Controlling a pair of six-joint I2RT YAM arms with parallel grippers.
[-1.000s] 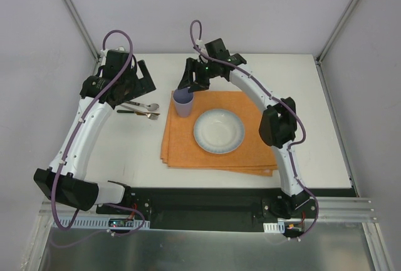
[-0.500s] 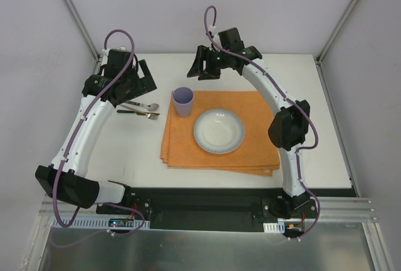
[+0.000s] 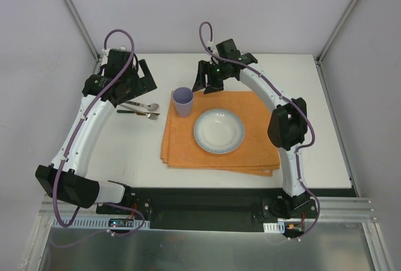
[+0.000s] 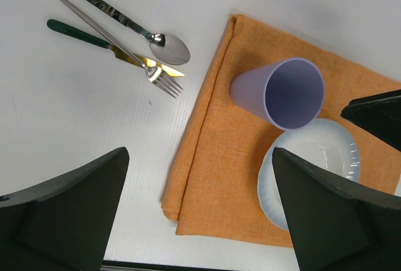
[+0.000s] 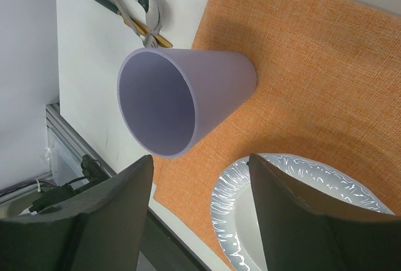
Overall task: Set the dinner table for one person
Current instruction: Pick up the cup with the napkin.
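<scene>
With left gripper (image 4: 199,183) spread wide and right gripper (image 5: 199,208) partly open, holding nothing, above the table (image 3: 125,149) spanning mid-frame, a careless right-arm sweep toward the nearby cup (image 3: 183,102), upper centre, could topple it.

From above, the cutlery (image 3: 141,109) beside the left arm is small, but fork can be told from knife. In the left wrist view, the plate (image 4: 332,152) is partly behind the cup (image 4: 282,92) and one finger (image 4: 332,221) of the left gripper (image 4: 199,158). The spoon (image 4: 164,46) handle runs off the top edge. In the right wrist view, the plate runs off the bottom edge.
</scene>
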